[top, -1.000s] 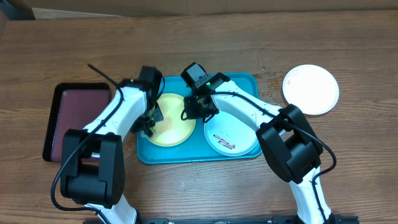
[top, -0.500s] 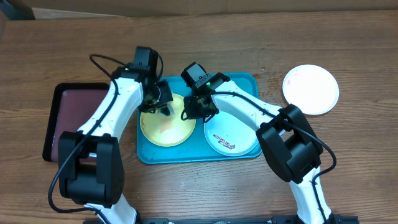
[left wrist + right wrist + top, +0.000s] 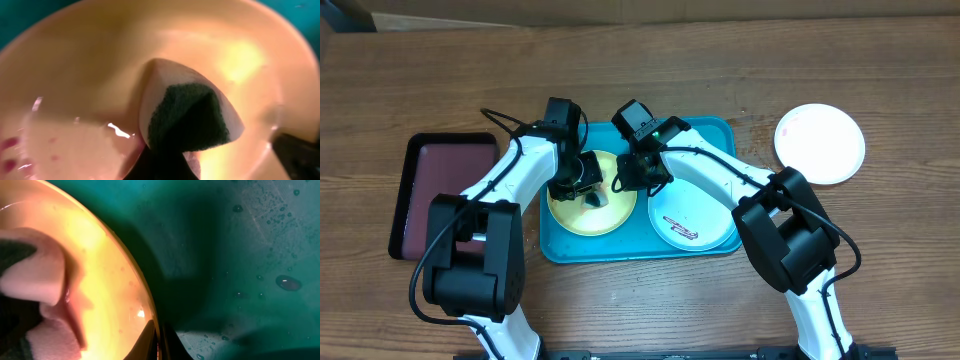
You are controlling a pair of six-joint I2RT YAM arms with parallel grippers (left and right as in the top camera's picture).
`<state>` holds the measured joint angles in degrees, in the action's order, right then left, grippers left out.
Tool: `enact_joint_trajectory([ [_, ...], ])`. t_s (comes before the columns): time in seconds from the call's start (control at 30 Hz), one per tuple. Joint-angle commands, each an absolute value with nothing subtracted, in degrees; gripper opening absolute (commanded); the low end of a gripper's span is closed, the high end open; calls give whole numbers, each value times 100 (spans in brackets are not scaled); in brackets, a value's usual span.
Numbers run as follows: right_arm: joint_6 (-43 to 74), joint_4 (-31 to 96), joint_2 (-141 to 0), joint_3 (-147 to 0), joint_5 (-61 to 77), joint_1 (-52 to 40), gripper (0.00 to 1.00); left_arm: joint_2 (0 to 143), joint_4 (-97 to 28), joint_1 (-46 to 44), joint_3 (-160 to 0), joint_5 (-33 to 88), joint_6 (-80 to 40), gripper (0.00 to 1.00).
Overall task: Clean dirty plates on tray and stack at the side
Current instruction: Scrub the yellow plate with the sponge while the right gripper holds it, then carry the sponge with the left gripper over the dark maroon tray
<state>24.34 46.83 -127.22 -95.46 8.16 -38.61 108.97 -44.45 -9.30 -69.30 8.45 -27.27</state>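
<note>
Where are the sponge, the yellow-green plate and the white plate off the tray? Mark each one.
sponge [image 3: 186, 117]: left wrist view, on its dark green scrub face.
yellow-green plate [image 3: 572, 212]: overhead view, on its bare lower-left floor.
white plate [image 3: 820, 143]: overhead view, on its centre.

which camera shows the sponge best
The left wrist view: the sponge fills the centre, pale foam folded around a dark green scrub face, resting on the yellow plate. Overhead, the sponge is a small dark speck on that plate. The right wrist view catches a blurred pale corner of the sponge at its left edge.
</note>
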Motion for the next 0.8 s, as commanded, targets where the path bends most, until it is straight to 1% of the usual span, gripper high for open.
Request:
enact_joint_trajectory([
  [0.0,2576,4678,-12860,-9520,497,-3774,4,11093,-4803,-893,-6816,-786,-2805,4],
  [0.1,2576,4676,-12860,-9520,497,-3774,4,11091,-5214,-893,-6906,-1763,-3242,4],
  [0.2,2574,4678,-12860,-9520,497,-3774,4,11091,-5699,-893,-7146,-2451,-3763,4],
  [0.3,2574,4676,-12860,-9520,497,-3774,4,11089,-6045,-893,-7533,-2703,-3924,4],
  [0.4,2576,4678,-12860,-9520,497,-3774,4,11089,-6353,-893,-8053,-2617,-3922,4],
  [0.5,2576,4676,-12860,-9520,497,-3774,4,11089,-6436,-904,-8490,-2073,-3795,4],
  [0.63,2576,4674,-12860,-9520,499,-3774,4,11091,-5907,-904,-8611,-255,-2779,4],
  [0.7,2578,4672,-12860,-9520,502,-3774,4,11128,-5704,-906,-8582,513,-2652,4],
  [0.77,2580,4672,-12860,-9520,502,-3774,4,11159,-5548,-930,-8521,926,-2657,4],
])
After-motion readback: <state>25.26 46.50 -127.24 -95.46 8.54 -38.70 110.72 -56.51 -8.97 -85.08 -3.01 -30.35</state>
